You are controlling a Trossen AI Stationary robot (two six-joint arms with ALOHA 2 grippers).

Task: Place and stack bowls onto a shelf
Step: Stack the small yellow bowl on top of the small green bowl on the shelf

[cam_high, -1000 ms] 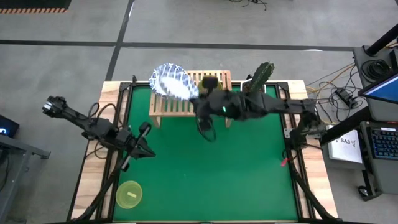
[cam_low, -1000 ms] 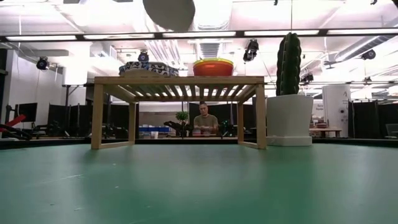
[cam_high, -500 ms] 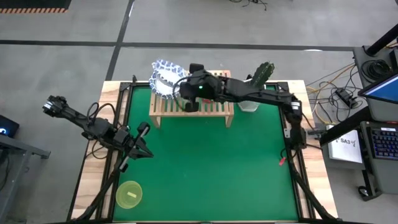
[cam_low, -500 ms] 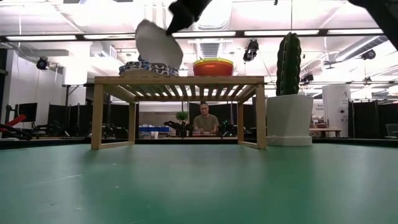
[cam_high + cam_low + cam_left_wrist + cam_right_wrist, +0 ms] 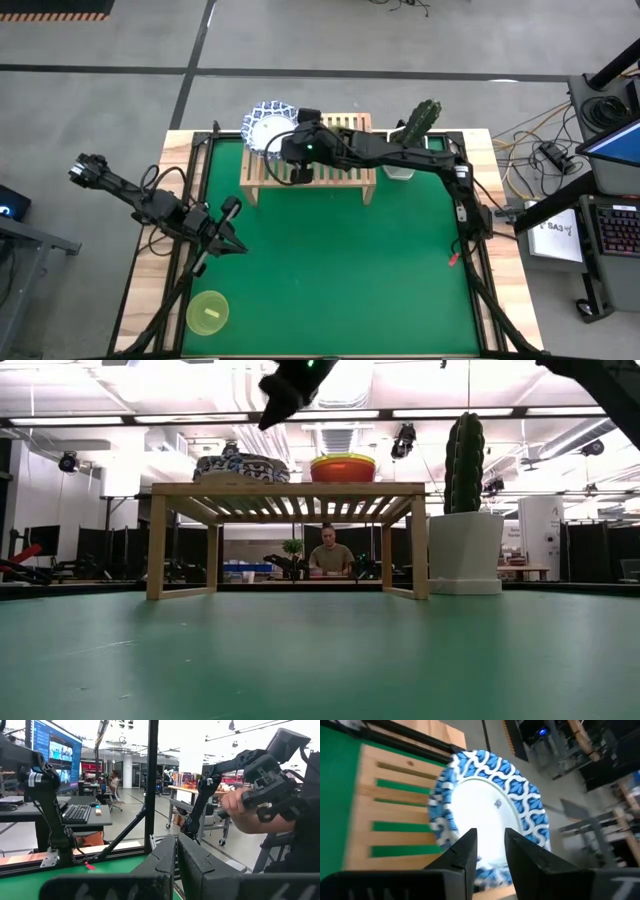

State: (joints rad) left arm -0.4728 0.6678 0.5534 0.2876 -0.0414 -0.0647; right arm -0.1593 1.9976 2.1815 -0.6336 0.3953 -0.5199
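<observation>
Right hand over the shelf's end, blue-rimmed bowl directly beneath it on the stack

Right hand (image 5: pixel 291 152) hovers above the shelf (image 5: pixel 345 172); its two fingers (image 5: pixel 460 851) stand slightly parted with nothing between them, and the white bowl with the blue rim (image 5: pixel 492 815) sits just beyond the fingertips, level on the stack of like bowls (image 5: pixel 240 467). Red bowl (image 5: pixel 343 466) rests on the same shelf, to the side of the hand toward the cactus pot (image 5: pixel 464 550). Judged step: stacking bowl appears set down, release made. Yellow-green bowl (image 5: pixel 207 311) lies on the green desk (image 5: pixel 340 270), well apart from this hand and near the left hand (image 5: pixel 228 224), which waits high with fingers closed, empty. Next move likely calls for lifting clear without nudging the stack, then fetching that bowl
</observation>
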